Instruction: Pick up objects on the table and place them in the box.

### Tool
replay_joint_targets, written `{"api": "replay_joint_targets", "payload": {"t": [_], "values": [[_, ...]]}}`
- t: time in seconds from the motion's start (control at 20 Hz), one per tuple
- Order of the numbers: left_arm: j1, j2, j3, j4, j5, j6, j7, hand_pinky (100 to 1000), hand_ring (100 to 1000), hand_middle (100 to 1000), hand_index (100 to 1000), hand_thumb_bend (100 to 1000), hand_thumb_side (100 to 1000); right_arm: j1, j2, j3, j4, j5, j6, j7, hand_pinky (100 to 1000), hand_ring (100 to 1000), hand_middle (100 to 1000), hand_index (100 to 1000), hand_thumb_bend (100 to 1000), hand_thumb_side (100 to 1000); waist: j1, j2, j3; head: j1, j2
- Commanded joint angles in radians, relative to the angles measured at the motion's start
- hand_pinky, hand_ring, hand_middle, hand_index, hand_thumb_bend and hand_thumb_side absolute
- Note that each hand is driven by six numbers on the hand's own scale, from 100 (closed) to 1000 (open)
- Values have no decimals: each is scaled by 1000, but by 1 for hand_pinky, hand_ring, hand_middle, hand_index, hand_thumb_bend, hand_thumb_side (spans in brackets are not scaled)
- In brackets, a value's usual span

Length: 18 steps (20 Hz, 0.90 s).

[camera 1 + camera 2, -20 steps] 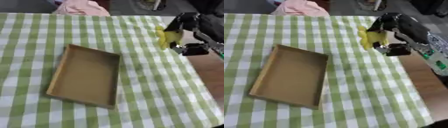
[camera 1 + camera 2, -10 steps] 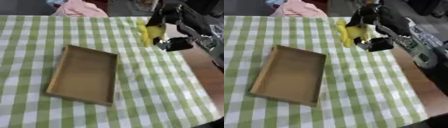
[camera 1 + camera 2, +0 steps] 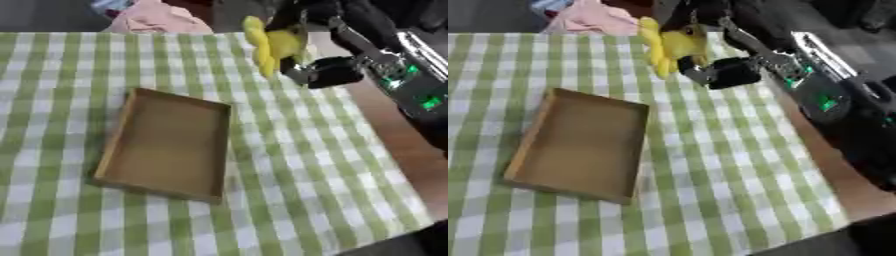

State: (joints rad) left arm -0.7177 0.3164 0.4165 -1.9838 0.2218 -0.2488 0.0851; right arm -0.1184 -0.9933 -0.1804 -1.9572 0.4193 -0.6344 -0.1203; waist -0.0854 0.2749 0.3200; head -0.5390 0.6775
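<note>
The right hand (image 3: pixel 302 47) is curling its fingers round a yellow toy (image 3: pixel 271 44), holding it above the table's (image 3: pixel 710 165) far side, right of the box (image 3: pixel 166 142). The toy is hanging soft and lumpy, bright yellow. The right eye view is showing more of the arm. The box is sitting empty.

Green-checked table (image 3: pixel 297 165) — box (image 3: pixel 166 142) on it, pink cloth (image 3: pixel 162 20) beyond the far edge.
</note>
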Motion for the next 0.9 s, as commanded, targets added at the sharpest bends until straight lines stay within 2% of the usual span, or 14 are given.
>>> {"api": "replay_joint_targets", "payload": {"t": [0.05,0.45,0.9], "values": [[-24,33,-10,-16,-12,-7,19,661,753,762,602,169,422,-16,-8,11,-31,-10,2,32,626,595,576,724,100,140,7,-23,-1,2,13],[-43,33,-35,-16,-22,-29,45,658,747,753,618,215,375,-45,3,75,-28,65,-30,86,646,611,582,727,100,158,12,-37,18,-12,30],[-77,-3,-71,-16,-25,-39,66,656,745,751,629,247,369,-86,37,130,58,161,-72,117,661,621,585,728,100,187,4,-42,59,-44,35]]}}
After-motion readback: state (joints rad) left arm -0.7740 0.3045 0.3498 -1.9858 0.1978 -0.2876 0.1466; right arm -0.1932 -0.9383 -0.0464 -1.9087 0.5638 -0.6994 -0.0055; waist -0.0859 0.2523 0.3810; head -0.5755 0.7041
